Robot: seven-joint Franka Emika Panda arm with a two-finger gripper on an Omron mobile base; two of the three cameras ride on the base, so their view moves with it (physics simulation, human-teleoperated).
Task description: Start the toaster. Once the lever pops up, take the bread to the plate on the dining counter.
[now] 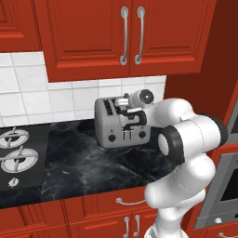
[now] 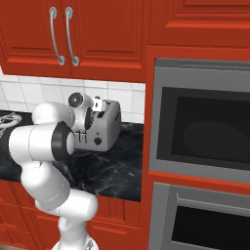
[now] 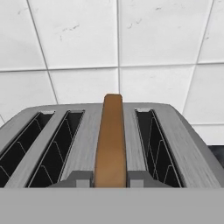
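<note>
1. Fingertips (image 3: 81, 178) of my tool (image 3: 111, 180) sit clamped on the bread (image 3: 111, 140), one each side.
2. Bread stands upright in the toaster's (image 1: 122, 123) third slot, on the black surface (image 1: 93, 162).
3. Judgement: light, stiff, brittle; grip flat faces near the top, gently.

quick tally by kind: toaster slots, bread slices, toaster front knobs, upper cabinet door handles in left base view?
Toaster slots: 4
Bread slices: 1, standing in the third slot between the gripper fingertips
Front knobs: 2
Upper cabinet door handles: 2
Total: 9
</note>
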